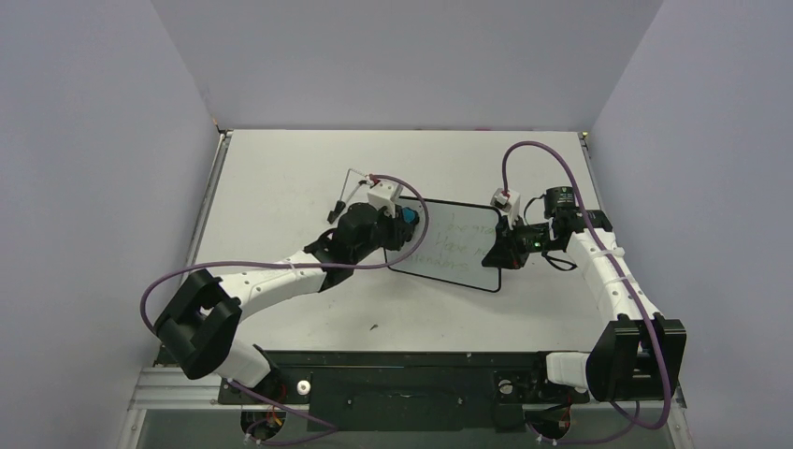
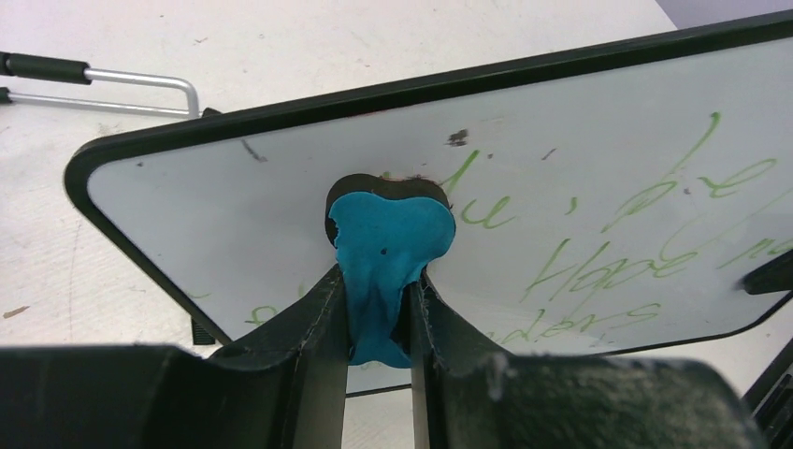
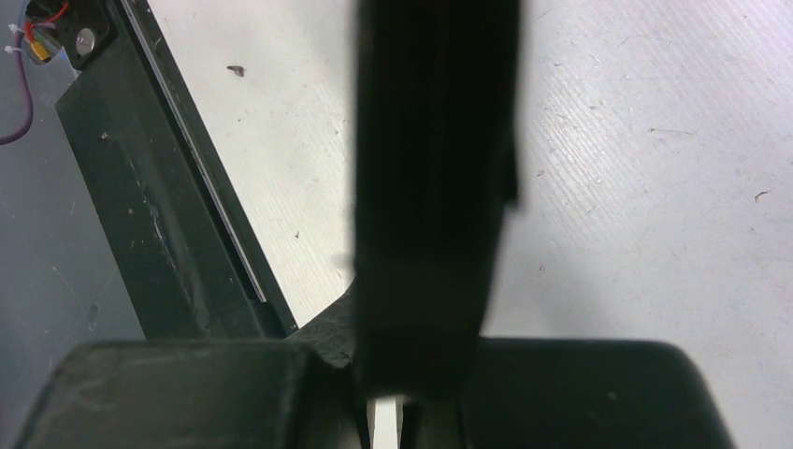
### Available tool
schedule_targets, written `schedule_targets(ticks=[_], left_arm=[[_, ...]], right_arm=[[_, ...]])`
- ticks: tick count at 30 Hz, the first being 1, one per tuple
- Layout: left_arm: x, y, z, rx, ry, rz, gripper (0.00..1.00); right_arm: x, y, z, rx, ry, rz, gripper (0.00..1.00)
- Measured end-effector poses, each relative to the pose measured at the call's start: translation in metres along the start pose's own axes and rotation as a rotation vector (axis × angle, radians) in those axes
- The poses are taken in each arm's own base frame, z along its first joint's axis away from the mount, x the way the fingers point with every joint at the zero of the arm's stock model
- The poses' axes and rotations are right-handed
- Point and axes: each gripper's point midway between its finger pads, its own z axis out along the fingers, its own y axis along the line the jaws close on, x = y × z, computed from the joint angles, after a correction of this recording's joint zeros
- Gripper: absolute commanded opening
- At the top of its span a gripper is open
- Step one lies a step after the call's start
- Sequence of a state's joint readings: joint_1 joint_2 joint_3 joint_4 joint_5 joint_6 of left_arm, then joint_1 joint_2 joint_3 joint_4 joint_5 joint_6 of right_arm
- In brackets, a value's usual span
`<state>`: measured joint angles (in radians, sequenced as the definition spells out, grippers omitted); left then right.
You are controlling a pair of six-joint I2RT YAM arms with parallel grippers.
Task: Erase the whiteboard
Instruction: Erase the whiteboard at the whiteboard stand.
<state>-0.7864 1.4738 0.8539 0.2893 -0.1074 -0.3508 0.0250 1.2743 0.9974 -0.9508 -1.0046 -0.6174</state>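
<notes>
Whiteboard (image 1: pixel 447 245) about mid-table, a little right of centre, between the two grippers, long side running left to right. Black frame, rounded corners. Green handwriting (image 2: pixel 598 262) across the middle and right of the face; far-left part blank but for a few dark specks. From the left wrist, tilted, with bare table (image 1: pixel 281 178) showing under its near edge. Contact with the table: cannot tell.

Left gripper (image 1: pixel 404 227) at the board's left end, closed tight on a blue eraser (image 2: pixel 388 238). Pinches the eraser's lower part between both fingers (image 2: pixel 313 327), the squeezed top bulging above the tips and pressed against the white face, close to the far edge. Dark layer at the eraser's tip, against the board.

Right gripper (image 1: pixel 496 248) at the board's right end, clamped shut on the frame. From the right wrist, only the board's dark edge (image 3: pixel 435 187), seen end-on, filling the middle of the view and rising from between the fingers, with a sliver of white at the root. Scuffed table to either side of it.

Wire stand (image 2: pixel 42 66) lying on the table just beyond the board's far-left corner, behind the left gripper. Black rail (image 1: pixel 402 360) along the table's near edge, carrying both arm bases. Small dark speck (image 1: pixel 373 327) on the table on the near side of the board, well apart from it.
</notes>
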Motion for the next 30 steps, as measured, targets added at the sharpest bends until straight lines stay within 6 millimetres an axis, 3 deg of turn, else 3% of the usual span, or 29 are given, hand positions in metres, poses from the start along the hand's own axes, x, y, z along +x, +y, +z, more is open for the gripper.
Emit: schedule_targets(ticks=[23, 30], left_arm=[[-0.012, -0.029, 0.007, 0.005, 0.017, 0.109, 0.00], [-0.013, -0.016, 0.011, -0.010, 0.032, 0.037, 0.00]], right_arm=[[0.001, 0.002, 0.000, -0.005, 0.003, 0.013, 0.00], [0.001, 0.001, 0.000, -0.005, 0.000, 0.027, 0.00]])
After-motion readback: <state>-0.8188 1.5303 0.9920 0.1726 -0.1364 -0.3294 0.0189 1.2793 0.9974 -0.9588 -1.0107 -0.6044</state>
